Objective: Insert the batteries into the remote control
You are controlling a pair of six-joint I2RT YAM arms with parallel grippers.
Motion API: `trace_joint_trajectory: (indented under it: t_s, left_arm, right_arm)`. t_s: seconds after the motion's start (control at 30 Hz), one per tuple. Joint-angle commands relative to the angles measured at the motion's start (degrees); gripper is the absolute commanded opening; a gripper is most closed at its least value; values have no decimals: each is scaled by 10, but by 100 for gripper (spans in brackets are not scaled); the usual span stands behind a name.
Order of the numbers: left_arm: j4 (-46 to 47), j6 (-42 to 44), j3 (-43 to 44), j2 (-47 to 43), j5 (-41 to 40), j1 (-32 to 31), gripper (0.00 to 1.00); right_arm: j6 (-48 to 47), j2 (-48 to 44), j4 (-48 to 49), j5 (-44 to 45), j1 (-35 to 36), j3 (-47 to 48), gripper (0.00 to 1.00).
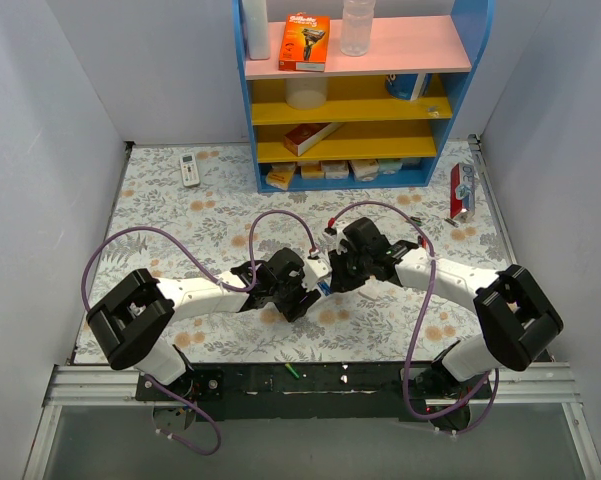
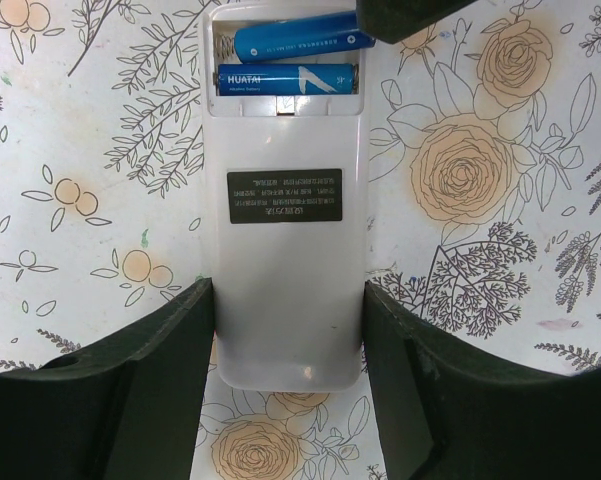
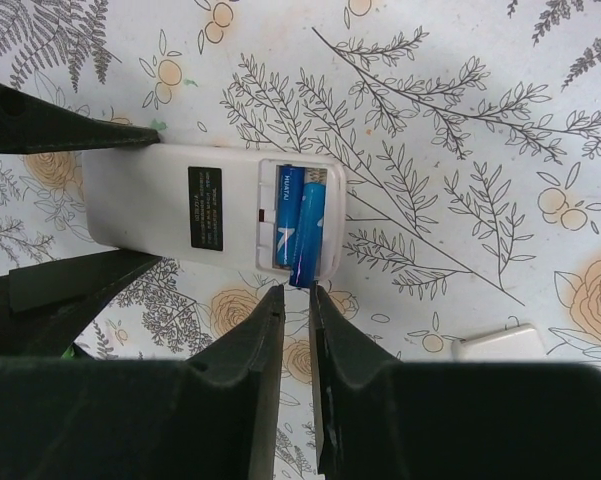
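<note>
Tabletop [image 1: 180,220]: left claw [image 2: 288,292] clamps remote control [image 2: 285,130], right claw's [image 3: 295,300] hold on battery [image 3: 308,230] unclear (arms [image 1: 212,290] block overhead view).

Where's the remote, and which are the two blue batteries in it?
remote control [image 2: 285,300], left wrist view, on its plain white back below the label.
seated battery [image 2: 285,79], left wrist view, on its printed middle.
tilted battery [image 2: 300,38], left wrist view, on its middle.

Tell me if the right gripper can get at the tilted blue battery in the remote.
Probably yes. The right gripper sits at the end of the tilted battery; the recess is uncovered, and the left gripper holds the remote control only at its opposite end.
</note>
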Motion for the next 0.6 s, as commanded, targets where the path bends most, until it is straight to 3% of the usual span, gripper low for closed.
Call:
trace_joint_trajectory:
  t_s: [0.0,0.57]
  left_arm:
    - [-5,-1,14,1,10,2,35]
    - [-7,-2,15,-1,10,2,35]
  right_arm:
    - [17,10,24,6,-1,-6,22]
    - [35,26,43,1,-1,-13,17]
